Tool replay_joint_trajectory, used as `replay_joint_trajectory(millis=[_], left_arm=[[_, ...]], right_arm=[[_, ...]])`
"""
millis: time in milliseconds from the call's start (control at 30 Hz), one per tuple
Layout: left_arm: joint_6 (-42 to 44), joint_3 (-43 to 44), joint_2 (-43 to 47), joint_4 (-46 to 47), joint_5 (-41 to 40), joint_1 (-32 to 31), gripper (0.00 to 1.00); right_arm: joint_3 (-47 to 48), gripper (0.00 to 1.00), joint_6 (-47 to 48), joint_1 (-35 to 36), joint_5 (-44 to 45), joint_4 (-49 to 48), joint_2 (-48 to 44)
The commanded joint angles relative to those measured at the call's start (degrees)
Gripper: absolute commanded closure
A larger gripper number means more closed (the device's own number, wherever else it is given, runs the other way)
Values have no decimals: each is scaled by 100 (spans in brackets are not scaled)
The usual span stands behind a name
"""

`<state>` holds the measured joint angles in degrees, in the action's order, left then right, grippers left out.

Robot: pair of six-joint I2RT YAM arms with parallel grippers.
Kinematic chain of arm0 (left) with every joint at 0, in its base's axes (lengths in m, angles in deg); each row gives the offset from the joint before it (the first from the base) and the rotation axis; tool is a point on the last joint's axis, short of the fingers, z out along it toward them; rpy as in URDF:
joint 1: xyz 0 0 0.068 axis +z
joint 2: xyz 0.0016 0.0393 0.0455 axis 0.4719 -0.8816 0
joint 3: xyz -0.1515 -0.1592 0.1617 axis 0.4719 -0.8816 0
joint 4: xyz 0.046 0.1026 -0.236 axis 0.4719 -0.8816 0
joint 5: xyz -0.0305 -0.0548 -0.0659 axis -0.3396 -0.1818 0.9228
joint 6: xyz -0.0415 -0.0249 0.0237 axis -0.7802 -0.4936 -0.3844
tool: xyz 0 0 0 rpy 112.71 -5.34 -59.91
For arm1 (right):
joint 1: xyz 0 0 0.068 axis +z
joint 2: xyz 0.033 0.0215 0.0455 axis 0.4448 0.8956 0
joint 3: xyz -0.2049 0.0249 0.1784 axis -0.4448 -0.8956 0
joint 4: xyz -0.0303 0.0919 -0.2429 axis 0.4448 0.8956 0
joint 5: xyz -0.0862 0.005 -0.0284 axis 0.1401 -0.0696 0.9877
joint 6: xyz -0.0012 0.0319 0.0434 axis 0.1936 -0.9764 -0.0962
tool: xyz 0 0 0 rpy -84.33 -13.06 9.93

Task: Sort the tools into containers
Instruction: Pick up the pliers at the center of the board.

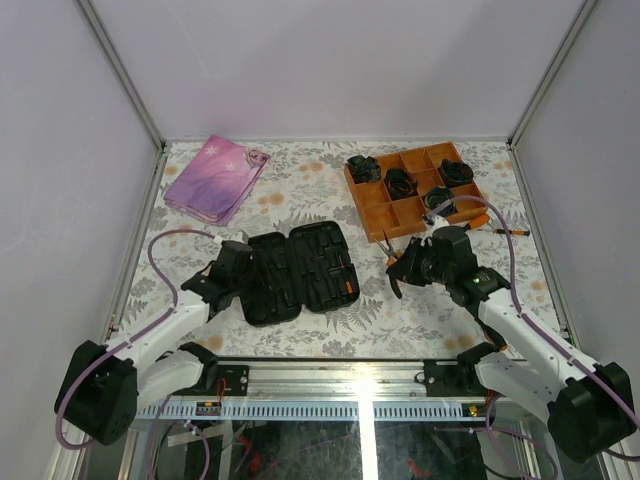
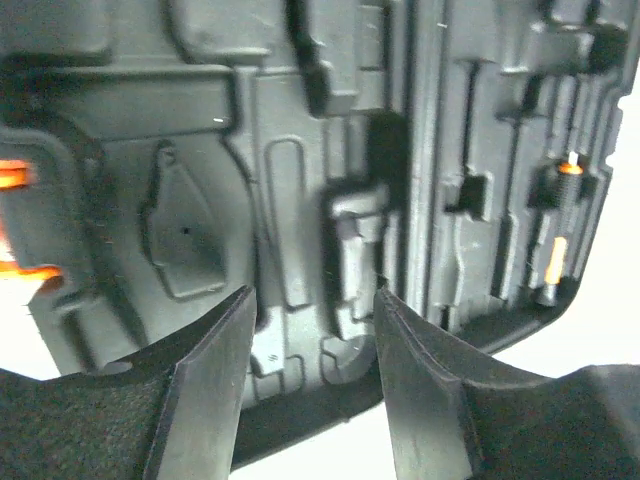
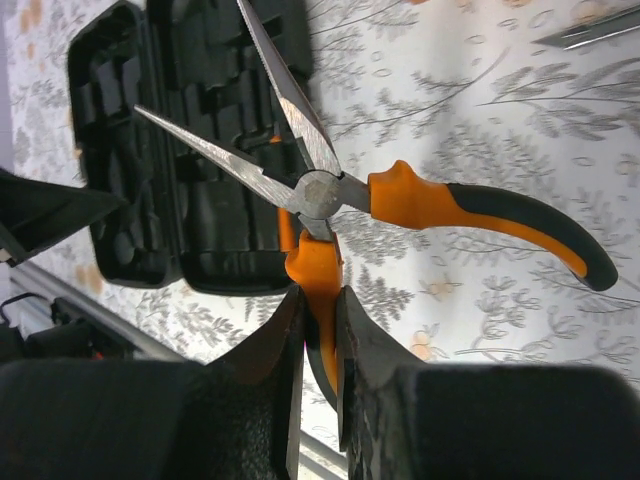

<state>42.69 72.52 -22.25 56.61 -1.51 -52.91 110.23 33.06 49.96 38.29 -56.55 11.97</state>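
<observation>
The black tool case (image 1: 300, 268) lies open at the table's middle, moulded slots up. A small orange-handled driver (image 1: 349, 287) sits in its right half and also shows in the left wrist view (image 2: 557, 258). My left gripper (image 1: 236, 266) is open and empty, its fingers (image 2: 215, 380) close over the case's left half (image 2: 300, 200). My right gripper (image 1: 404, 268) is shut on one orange handle of the long-nose pliers (image 3: 420, 200), held above the table right of the case (image 3: 190, 150). The pliers' jaws are spread. An orange-handled screwdriver (image 1: 480, 222) lies behind the right gripper.
An orange compartment tray (image 1: 372, 200) with black rolled bundles (image 1: 400, 183) stands at the back right. A pink-purple fabric pouch (image 1: 215, 178) lies at the back left. A thin metal shaft (image 3: 590, 35) lies on the patterned cloth. White walls enclose the table.
</observation>
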Motion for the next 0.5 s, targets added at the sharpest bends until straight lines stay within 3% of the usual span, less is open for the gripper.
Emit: replay_joint_trajectory(millis=[0,467], left_arm=[[-173,-103,463,764,184,-224,50],[-988,-351,2107,1607,503,-365,45]], right_arm=[[46,100,-555,525,-16,-815,-170],[576,100,-1470,2775,2218,-1685,777]])
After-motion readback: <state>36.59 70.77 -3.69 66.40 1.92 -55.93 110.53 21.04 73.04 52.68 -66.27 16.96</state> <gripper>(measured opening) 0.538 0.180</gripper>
